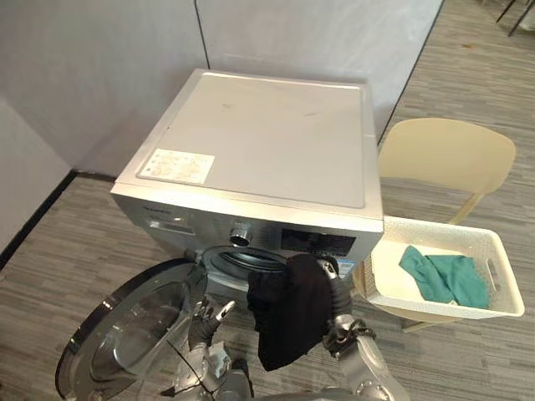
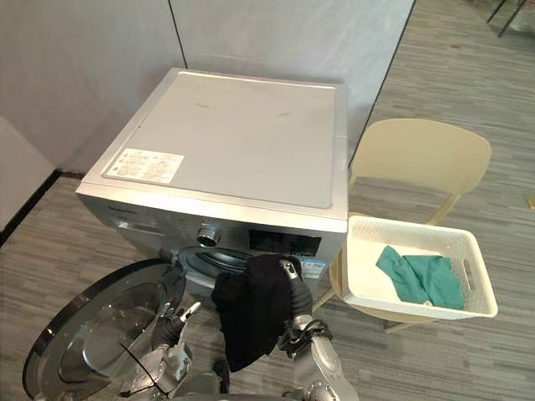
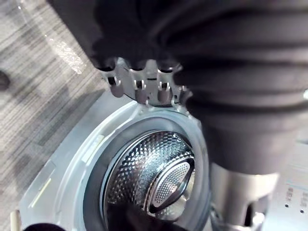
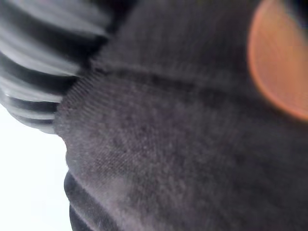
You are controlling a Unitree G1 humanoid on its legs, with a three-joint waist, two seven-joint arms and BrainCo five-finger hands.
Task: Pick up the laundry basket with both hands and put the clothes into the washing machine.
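Note:
A silver washing machine [image 1: 259, 142] stands in front of me with its round door [image 1: 134, 334] swung open to the left and its steel drum [image 3: 149, 178] showing. My right hand [image 1: 333, 280] is raised before the drum opening, shut on a black garment [image 1: 288, 313] that hangs down from it. The same dark cloth [image 4: 192, 144] lies right against the right wrist camera. My left hand [image 1: 211, 316] is open, low between the door and the garment, holding nothing. The white laundry basket [image 1: 443, 311] rests on a chair to the right, with a green cloth [image 1: 443, 276] inside.
The cream plastic chair [image 1: 447, 154] under the basket stands just right of the machine. Grey partition walls [image 1: 84, 75] close in behind and to the left. The open door takes up the floor space at lower left.

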